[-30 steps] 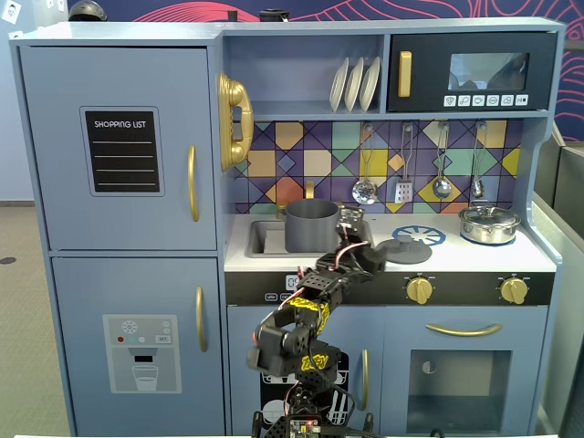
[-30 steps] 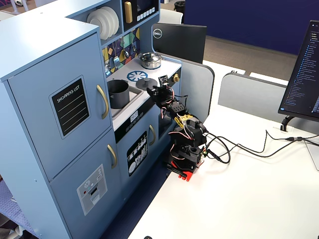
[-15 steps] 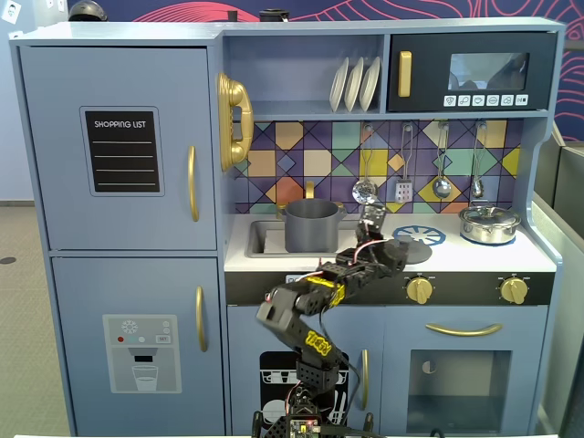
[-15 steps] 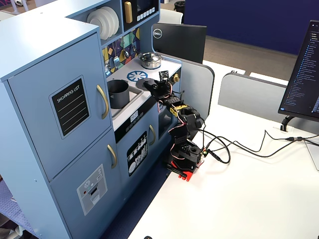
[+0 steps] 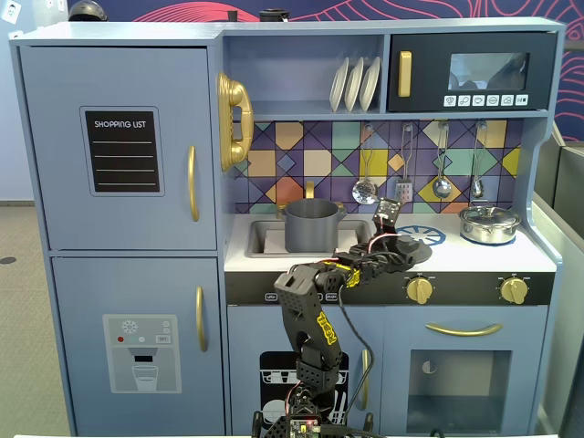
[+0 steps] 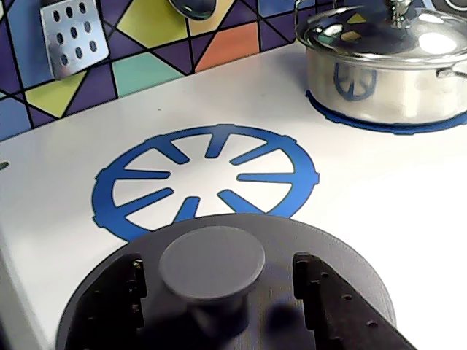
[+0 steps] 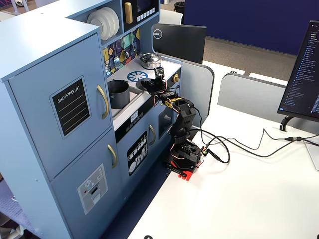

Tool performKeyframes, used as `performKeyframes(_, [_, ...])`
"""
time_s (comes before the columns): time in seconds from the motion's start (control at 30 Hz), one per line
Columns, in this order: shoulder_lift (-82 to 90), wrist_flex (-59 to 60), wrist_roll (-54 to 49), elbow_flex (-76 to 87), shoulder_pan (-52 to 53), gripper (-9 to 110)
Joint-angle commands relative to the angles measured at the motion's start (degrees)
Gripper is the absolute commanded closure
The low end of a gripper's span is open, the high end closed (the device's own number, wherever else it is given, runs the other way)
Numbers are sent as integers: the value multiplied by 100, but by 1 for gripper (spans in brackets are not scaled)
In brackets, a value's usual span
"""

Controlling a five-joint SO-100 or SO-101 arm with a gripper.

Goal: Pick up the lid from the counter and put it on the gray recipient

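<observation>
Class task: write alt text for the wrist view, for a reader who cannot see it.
The gripper straddles the knob of the dark gray lid on the white counter, one finger on each side of it. Behind the lid is a blue burner pattern; a shiny silver pot stands at upper right.

Matte dark gray lid point(image 6: 219, 292) fills the lower middle of the wrist view, flanked by the black fingers of the gripper point(image 6: 219, 288); above it a blue-and-white spoked burner pattern point(image 6: 206, 177) on the white counter point(image 6: 379, 197). Upper right, a shiny silver pot point(image 6: 387, 65) on a blue ring. In a fixed view, the gray recipient point(image 5: 312, 224) sits centre, before a backsplash point(image 5: 301, 155) of purple, yellow, teal and orange triangles; pale blue cabinets point(image 5: 119, 146) with gold handles
</observation>
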Motion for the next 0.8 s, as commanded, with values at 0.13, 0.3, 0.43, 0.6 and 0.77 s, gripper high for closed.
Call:
performKeyframes(0.13, [-466, -185, 79, -861, -97, 86])
performKeyframes(0.3, [-738, -176, 53, -1028, -141, 91])
performKeyframes(0.43, [-879, -193, -18, -1116, -193, 102])
performKeyframes(0.6, [-923, -378, 53, -1160, -255, 102])
performKeyframes(0.77, [-923, -378, -123, -1600, -299, 102])
